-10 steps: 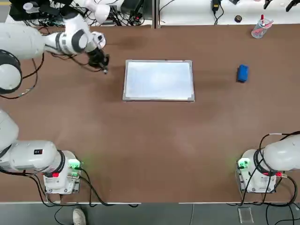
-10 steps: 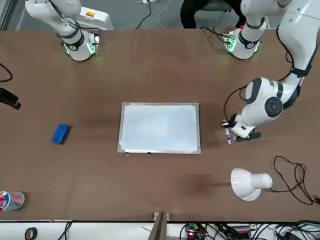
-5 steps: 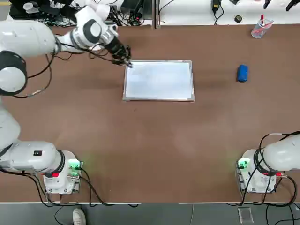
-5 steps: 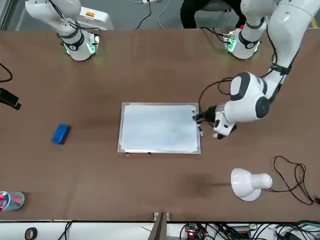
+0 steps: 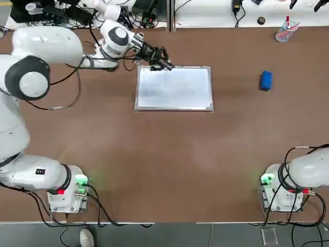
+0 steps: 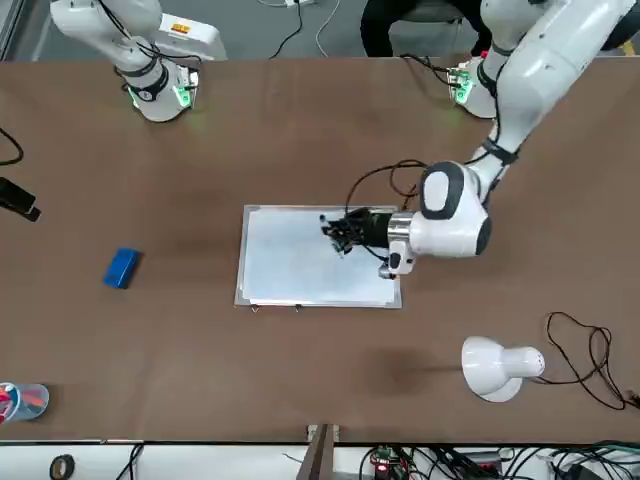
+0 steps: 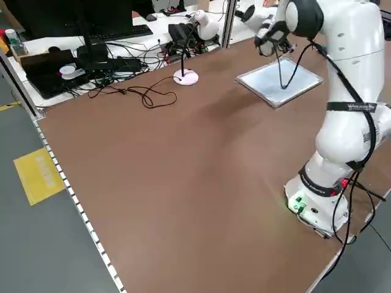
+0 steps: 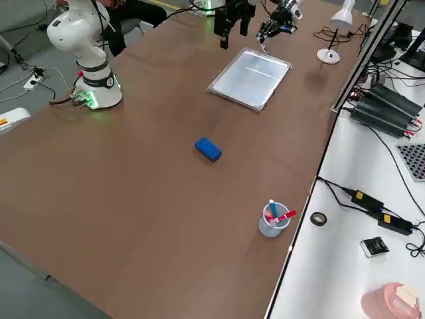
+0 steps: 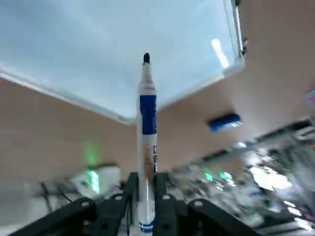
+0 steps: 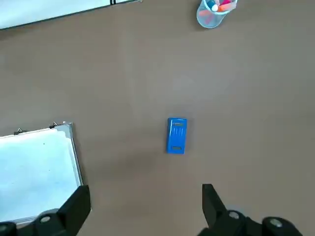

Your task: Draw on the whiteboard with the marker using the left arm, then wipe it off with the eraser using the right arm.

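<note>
Left gripper [image 9: 146, 178] is clamped around the marker [image 9: 147, 115], dark tip out, over the whiteboard [image 5: 175, 92] near its eleven o'clock edge, twelve being away from the robot. From the board, the blue eraser [image 5: 266, 81] lies at three o'clock, with the right gripper [image 10: 147, 194] raised beyond, fingers spread. A plastic cup of pens [image 5: 287, 32] stands at two, a white lamp [image 6: 495, 369] at ten.
</note>
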{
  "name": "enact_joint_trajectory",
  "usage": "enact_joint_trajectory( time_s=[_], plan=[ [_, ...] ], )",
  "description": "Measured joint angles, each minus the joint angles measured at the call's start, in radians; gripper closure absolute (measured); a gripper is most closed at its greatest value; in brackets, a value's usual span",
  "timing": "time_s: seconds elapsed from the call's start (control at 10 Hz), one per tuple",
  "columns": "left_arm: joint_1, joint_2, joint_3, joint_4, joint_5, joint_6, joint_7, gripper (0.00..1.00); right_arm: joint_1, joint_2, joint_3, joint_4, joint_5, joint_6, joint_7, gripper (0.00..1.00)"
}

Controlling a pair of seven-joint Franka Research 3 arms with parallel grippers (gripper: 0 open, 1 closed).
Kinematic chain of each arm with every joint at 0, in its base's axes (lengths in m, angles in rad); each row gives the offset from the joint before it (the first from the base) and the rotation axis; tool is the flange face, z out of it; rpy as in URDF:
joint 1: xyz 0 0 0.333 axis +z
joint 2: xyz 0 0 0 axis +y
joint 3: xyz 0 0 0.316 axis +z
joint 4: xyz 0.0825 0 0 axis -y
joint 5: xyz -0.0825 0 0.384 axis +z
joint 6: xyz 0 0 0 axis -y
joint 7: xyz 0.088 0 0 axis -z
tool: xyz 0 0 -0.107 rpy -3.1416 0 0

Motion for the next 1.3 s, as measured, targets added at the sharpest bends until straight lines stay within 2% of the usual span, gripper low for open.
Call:
enact_joint_trajectory(
  time_s=[0.4,0.8,1.3],
  plan=[
    [-0.053,0.072,0.000,0.012,-0.205,0.040,0.019,0.83,0.000,0.000,-0.002,0.000,0.000,0.000,0.000,0.00],
    [-0.080,0.143,0.000,0.013,-0.394,0.044,0.191,0.83,-0.002,0.000,-0.003,0.000,0.000,0.000,0.000,0.00],
    [-0.087,0.224,-0.001,0.054,-0.510,0.031,0.240,0.83,-0.003,0.000,-0.004,0.000,0.000,0.000,0.000,0.00]
  ],
)
